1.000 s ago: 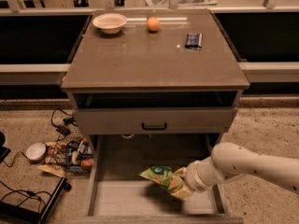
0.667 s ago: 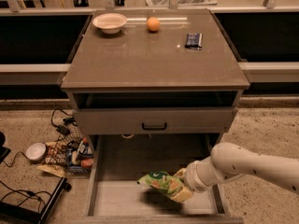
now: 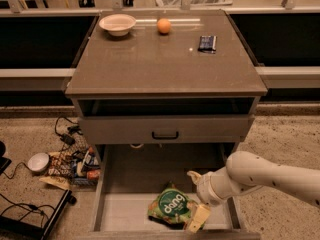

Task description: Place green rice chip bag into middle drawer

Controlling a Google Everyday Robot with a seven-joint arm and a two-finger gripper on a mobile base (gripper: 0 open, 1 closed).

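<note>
The green rice chip bag (image 3: 170, 206) lies face up, white "dang" lettering showing, on the pale floor of the pulled-out drawer (image 3: 122, 211), near its front and right of centre. My gripper (image 3: 195, 198) reaches into the drawer from the right on a white arm (image 3: 265, 176). Its fingers are spread apart, one above the bag's right edge (image 3: 193, 176) and one at the bag's lower right corner (image 3: 198, 218). The bag rests on the drawer floor, with the fingers close by its right side.
A closed grey drawer front with a black handle (image 3: 165, 134) sits above the open drawer. On the cabinet top are a white bowl (image 3: 118, 23), an orange (image 3: 164, 25) and a small dark packet (image 3: 207, 43). Cables and clutter (image 3: 70, 161) lie on the floor at left.
The bag has gone down and left onto the drawer floor and now lies flat, face up. The fingers have spread apart from it.
</note>
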